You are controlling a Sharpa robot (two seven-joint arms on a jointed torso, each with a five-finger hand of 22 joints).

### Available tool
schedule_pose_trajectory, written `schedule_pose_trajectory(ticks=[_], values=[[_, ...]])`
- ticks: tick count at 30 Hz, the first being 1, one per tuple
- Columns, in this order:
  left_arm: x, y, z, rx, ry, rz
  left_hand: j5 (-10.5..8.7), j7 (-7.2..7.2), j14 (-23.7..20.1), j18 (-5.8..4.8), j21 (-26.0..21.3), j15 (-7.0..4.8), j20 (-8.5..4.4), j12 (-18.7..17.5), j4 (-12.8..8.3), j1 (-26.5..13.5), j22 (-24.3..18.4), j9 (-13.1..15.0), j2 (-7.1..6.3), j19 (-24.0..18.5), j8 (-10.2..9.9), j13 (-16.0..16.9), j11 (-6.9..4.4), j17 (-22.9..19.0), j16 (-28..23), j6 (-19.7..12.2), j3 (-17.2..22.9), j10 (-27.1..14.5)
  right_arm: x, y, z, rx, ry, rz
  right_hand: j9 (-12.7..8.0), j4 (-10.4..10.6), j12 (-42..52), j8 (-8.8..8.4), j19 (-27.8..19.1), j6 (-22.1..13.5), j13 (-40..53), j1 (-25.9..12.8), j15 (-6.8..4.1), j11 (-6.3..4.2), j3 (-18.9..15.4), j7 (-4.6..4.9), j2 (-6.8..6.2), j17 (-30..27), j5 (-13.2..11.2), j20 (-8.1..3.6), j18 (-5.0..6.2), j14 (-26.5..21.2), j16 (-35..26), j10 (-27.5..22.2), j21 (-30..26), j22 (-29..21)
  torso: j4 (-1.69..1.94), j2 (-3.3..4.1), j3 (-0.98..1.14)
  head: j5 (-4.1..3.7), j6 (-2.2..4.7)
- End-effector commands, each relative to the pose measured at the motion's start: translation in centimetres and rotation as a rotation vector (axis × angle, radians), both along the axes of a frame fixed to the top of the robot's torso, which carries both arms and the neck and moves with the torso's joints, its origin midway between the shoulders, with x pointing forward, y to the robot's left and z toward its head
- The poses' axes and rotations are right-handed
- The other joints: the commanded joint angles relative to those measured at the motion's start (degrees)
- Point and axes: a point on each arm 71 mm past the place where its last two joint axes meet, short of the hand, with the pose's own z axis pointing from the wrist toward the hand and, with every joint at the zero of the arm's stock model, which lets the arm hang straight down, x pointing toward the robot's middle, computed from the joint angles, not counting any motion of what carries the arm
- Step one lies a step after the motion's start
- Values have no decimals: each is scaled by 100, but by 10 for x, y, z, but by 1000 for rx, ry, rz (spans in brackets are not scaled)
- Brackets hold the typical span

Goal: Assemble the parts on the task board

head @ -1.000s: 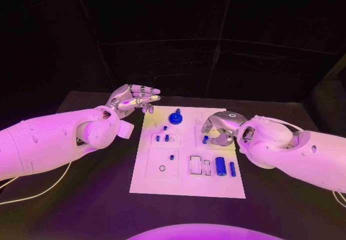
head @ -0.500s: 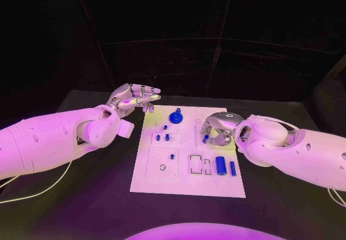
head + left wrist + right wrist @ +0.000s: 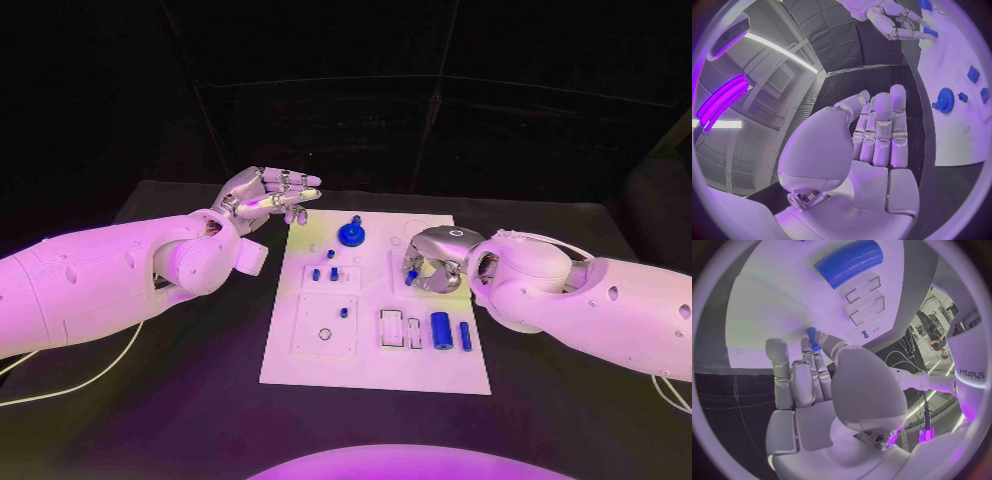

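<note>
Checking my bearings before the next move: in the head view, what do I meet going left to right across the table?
left hand → blue gear on the task board → small blue peg held by the right hand

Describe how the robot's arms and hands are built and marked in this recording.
Both arms have smooth, rounded white shells with small round screw holes. The left hand and right hand are silver metal with segmented fingers and pale pads. A thin pale cable trails below the left arm. The right wrist view shows "sharpa" lettering on a white part.
</note>
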Motion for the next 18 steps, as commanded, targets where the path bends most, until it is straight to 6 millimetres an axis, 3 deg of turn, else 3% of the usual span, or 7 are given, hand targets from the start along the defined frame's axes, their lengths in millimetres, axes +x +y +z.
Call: schedule_pose_trajectory(ticks=[1, 11, 18], values=[[0, -1, 1, -9, -2, -10, -20, 20, -32, 75, -33, 4, 4, -10, -23, -48, -9, -9, 19, -19, -16, -8, -6, -5, -35, -6, -17, -53, 0, 1, 2, 8, -15, 7, 21, 0, 38, 65, 63, 140, 21, 43, -57, -32, 68, -11, 82, 24, 16, -16, -21, 251, 34, 131, 49, 34, -2, 0, -3, -1, -6], [0, -1, 1, -9, -2, -10, -20, 20, -32, 75, -33, 4, 4, -10, -23, -48, -9, -9, 19, -19, -16, -8, -6, -5, -35, -6, -17, -53, 1, 0, 8, 61, -90, -8, 58, -44, 44, 168, 167, 434, 54, 137, -130, -121, 156, -91, 268, 135, -48, -85, -52, 285, 133, 413, 178, 227, -1, -5, -2, -4, -15], [0, 0, 1, -8, -1, -8, -20, 20, -32, 75, -33, 4, 4, -10, -23, -48, -9, -9, 19, -19, -16, -8, -6, -5, -35, -6, -17, -53, -4, -4, 12, 89, -110, -12, 43, -66, -9, 137, 161, 403, 40, 141, -126, -109, 176, -75, 258, 67, -77, -91, -54, 272, 98, 390, 182, 225, -10, -12, -2, -12, 5]])
